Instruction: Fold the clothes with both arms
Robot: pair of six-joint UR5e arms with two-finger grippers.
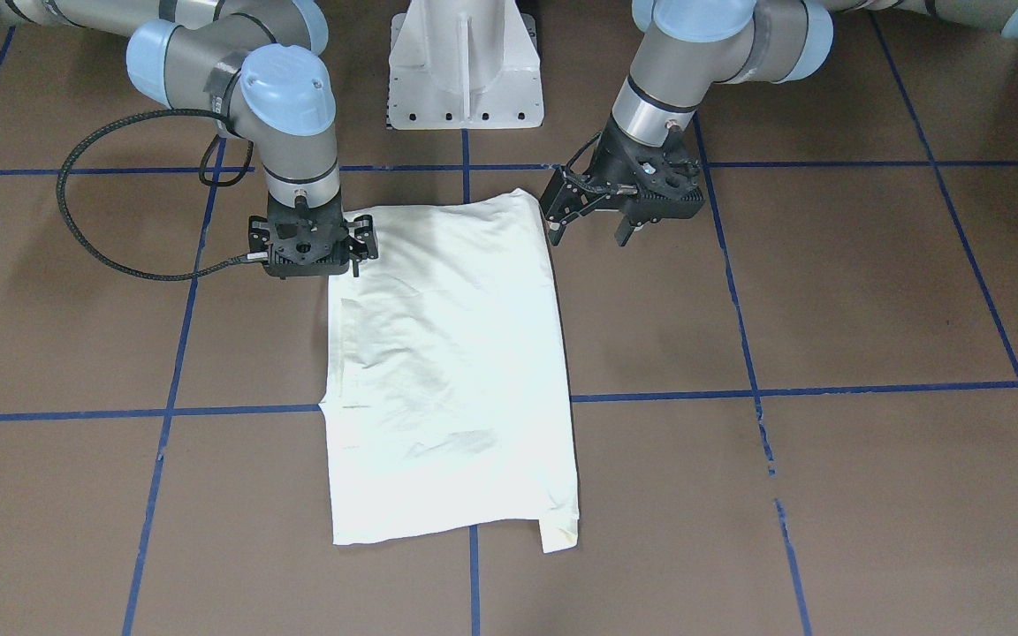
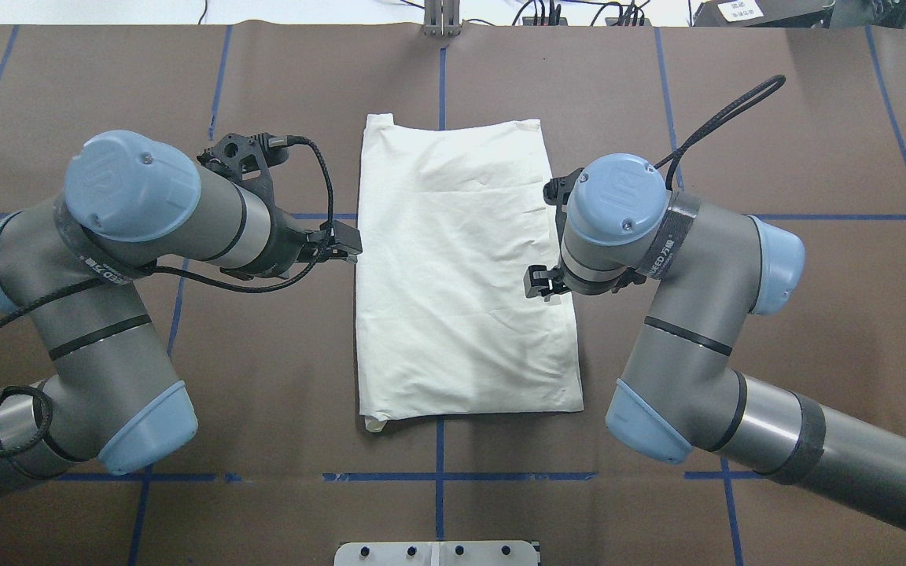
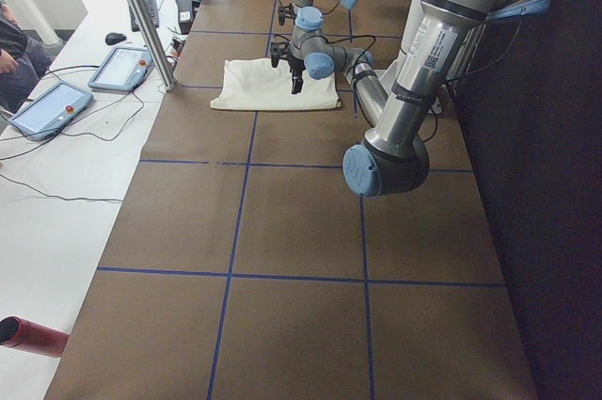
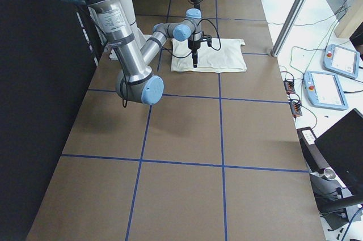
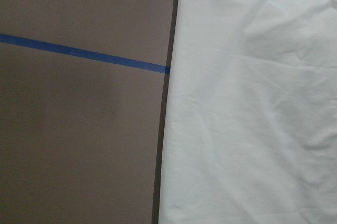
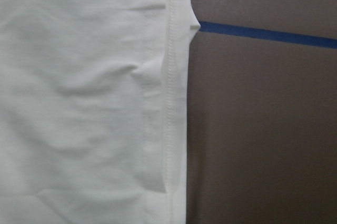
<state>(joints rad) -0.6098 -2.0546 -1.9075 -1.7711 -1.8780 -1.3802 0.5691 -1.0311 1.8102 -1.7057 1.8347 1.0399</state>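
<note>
A folded cream shirt (image 1: 452, 353) lies flat on the surface (image 1: 827, 309) between the jaws: the left arm (image 1: 695, 62) holds its jaws wide beside one edge, while the right arm (image 1: 297, 159) holds its own wide beside the other.

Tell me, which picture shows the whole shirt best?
The overhead exterior view: the T-shirt lies flat with all four corners showing. The front-facing view hides one corner behind the right arm. The side views show it small and far. Each wrist camera shows only one or two edges.

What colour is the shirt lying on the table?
The shirt is plain cream-white, no print showing; best seen in the overhead view.
</note>
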